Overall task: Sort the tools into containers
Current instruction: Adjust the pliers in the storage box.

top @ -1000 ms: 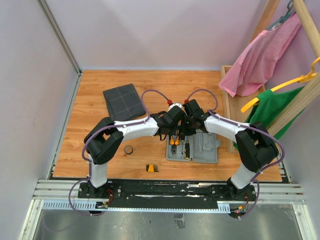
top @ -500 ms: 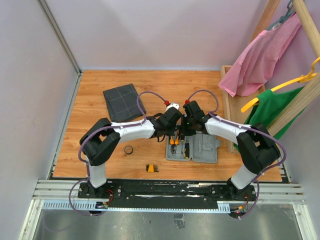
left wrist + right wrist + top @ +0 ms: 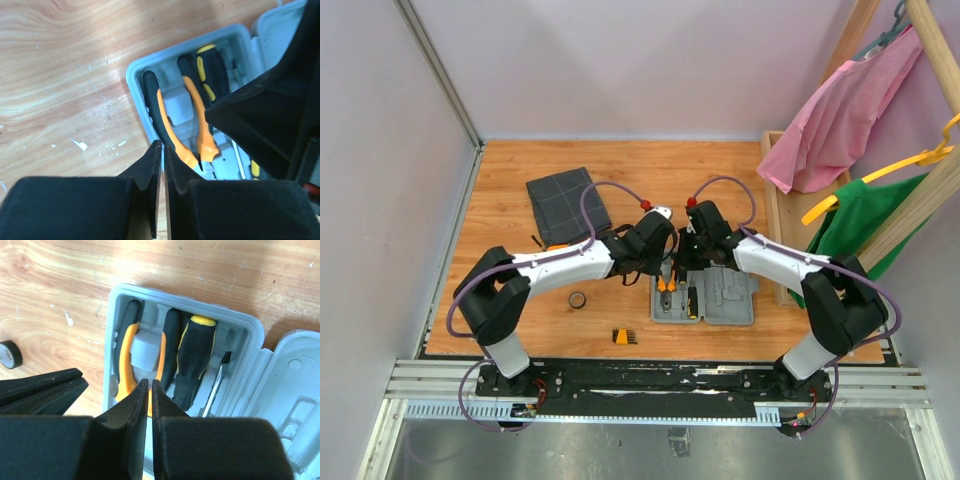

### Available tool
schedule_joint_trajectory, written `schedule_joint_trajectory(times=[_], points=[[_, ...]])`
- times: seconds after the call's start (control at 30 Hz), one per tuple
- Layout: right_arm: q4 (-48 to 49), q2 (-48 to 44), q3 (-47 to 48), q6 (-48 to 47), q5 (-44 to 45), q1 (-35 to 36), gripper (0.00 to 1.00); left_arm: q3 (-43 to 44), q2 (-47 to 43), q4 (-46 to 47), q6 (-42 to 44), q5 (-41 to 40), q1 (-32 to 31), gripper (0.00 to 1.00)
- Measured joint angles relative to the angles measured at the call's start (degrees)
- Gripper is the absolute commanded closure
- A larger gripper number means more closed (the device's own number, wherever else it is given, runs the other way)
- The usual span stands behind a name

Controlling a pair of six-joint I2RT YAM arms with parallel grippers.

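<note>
Orange pliers (image 3: 127, 360) are sitting in the grey case (image 3: 109, 340). The left gripper (image 3: 163, 150) and right gripper (image 3: 150, 385) are hovering above, jaws nearly touching and empty; better pressing gently, straight down.

Pliers (image 3: 194, 111): nose end hidden behind left gripper (image 3: 161, 150), left wrist view.
Screwdriver (image 3: 212, 65): lower half hidden behind dark, blurred right arm (image 3: 265, 115).
Case (image 3: 111, 340): near end hidden under right gripper (image 3: 150, 384); lid (image 3: 295, 385) cut off by right edge.
Tape ring (image 3: 10, 354): cut off by left edge.
Bit holder (image 3: 623, 336): too small in top view to tell bits.
</note>
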Motion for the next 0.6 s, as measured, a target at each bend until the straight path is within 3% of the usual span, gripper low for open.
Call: schedule_joint_trajectory(times=[0.2, 0.4, 0.6], points=[[0.22, -4.11, -0.04, -0.83, -0.02, 0.00, 0.86, -0.22, -5.86, 0.13, 0.02, -1.22, 0.02, 0.85], [0.02, -4.74, -0.44, -0.87, 0.52, 0.35, 0.73, -5.57, -10.10, 0.24, -0.68, -2.38, 1.33, 0.85], [-2.23, -4.42, -0.11, 0.15, 4.72, 4.39, 0.67, -12.85, -18.18, -0.07, -2.60, -3.13, 7.43, 0.72]])
